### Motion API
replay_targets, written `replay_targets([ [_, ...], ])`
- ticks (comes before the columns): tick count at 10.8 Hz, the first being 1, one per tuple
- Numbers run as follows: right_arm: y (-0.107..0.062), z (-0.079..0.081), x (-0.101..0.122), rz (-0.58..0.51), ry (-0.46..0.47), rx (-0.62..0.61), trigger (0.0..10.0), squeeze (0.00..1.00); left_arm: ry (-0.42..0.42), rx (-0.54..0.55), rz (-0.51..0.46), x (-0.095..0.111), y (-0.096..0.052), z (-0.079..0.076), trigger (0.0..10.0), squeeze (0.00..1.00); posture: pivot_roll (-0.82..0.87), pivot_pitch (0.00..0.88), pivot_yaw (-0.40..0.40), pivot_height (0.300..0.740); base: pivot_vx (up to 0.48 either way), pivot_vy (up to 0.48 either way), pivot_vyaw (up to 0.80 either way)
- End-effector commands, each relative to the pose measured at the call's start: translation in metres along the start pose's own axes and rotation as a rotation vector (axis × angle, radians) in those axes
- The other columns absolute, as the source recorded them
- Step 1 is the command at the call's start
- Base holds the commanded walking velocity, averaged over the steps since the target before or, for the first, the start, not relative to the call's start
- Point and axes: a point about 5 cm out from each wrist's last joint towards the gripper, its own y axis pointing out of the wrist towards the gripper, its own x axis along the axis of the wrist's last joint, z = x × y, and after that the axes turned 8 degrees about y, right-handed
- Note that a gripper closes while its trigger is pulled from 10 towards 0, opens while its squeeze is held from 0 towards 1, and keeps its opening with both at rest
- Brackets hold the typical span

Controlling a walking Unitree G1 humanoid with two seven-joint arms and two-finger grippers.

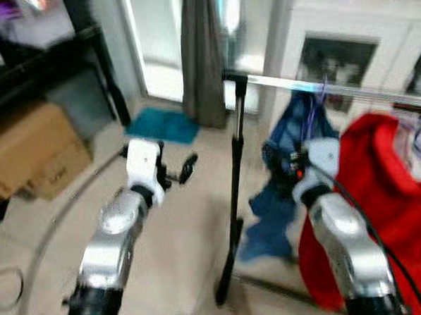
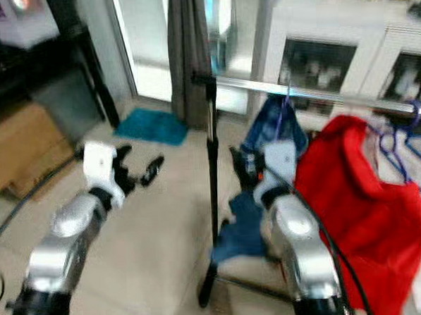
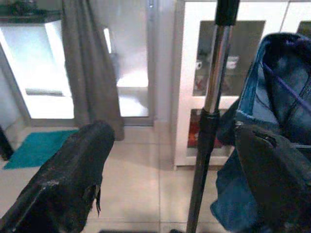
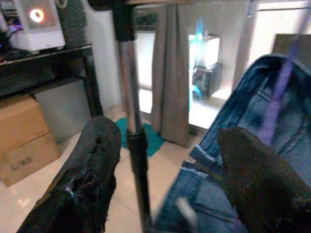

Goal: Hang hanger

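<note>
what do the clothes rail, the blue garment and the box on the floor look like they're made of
Clothes rail: metal, chrome-bright bar, with a matte black lower post.
Blue garment: denim, by its seams and faded weave.
Box: plain brown cardboard, probably corrugated.

A room in a home.
A clothes rack (image 1: 327,88) with hanging garments stands on tiled floor near a curtain (image 1: 204,55), white cabinets (image 1: 360,44) and a cardboard box (image 1: 30,149).

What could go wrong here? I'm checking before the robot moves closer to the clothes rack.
The right gripper is open and close to the blue denim garment, so a finger might snag the cloth. The left gripper, also open, holds nothing near the rack's upright pole; an arm swing could knock it. The head views are blurred, so aiming at the rail may be off.
</note>
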Motion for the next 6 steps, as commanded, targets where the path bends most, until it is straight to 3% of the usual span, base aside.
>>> replay_targets([
  [1, -0.008, -0.005, -0.004, 0.027, 0.004, -0.033, 10.0, 0.00, -0.030, -0.017, 0.024, -0.005, 0.000, -0.003, 10.0, 0.00, -0.13, 0.000, 0.039, 0.740, 0.000, 0.000, 0.00],
  [4, -0.019, -0.009, -0.010, 0.048, -0.018, -0.069, 10.0, 0.00, 0.001, -0.016, 0.120, -0.028, -0.011, -0.004, 10.0, 0.00, -0.13, 0.000, 0.028, 0.740, 0.000, 0.000, 0.00],
  [6, -0.018, -0.010, -0.014, 0.085, 0.004, -0.074, 10.0, 0.00, -0.016, 0.006, 0.111, -0.028, -0.016, -0.003, 10.0, 0.00, -0.12, 0.000, 0.026, 0.740, 0.000, 0.000, 0.00],
])
